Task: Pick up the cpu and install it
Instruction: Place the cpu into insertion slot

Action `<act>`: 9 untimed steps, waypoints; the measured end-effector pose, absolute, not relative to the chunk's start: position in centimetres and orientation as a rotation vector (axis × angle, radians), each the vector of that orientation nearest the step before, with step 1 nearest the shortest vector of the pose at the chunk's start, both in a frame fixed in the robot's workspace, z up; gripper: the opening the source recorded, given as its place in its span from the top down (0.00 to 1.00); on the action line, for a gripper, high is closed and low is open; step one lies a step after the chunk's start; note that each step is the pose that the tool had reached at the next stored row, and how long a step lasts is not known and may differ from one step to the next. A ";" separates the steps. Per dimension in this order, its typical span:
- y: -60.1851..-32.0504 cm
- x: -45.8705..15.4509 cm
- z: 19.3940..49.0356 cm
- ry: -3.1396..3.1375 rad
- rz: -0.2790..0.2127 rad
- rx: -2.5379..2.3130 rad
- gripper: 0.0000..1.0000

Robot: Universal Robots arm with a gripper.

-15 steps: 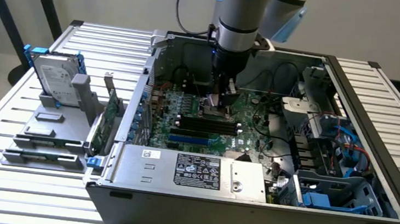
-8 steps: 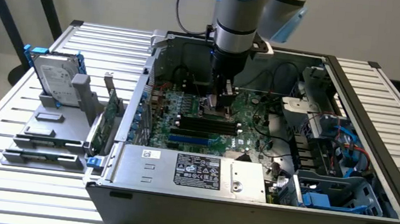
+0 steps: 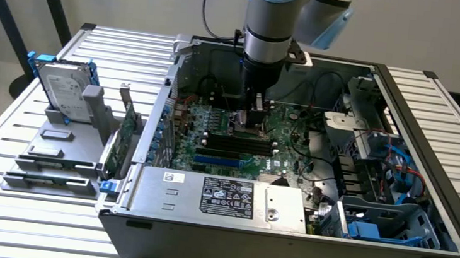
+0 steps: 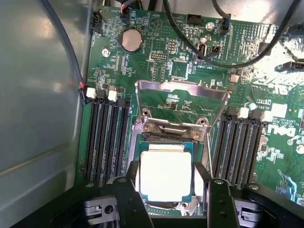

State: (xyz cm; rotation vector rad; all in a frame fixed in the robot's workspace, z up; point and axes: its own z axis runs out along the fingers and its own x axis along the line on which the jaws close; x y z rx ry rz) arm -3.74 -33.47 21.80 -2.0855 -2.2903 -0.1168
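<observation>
1. Pickup was done: cpu [image 4: 165, 175] sat between the gripper [image 4: 166, 187] fingers [image 4: 133, 176], spread wide, clamping its side edges.
2. It was at the socket [image 4: 167, 137], lid [image 4: 183, 99] open; possibly not seated yet.
3. It lay flat, silver face up; square, no long axis, edges lined up with the socket.

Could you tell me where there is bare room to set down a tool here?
Free: the slatted table on the exterior view's right of the case, and the strip along its near wall. Crowded: the gray holder with the hard drive, and inside around the gripper.
</observation>
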 end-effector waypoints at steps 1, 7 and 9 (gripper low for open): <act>-33.5 -3.8 21.8 -2.280 -0.117 -2.098 0.46; -33.5 -4.0 21.6 -2.214 -0.119 -2.171 0.46; -33.5 -4.1 21.5 -2.202 -0.118 -2.185 0.46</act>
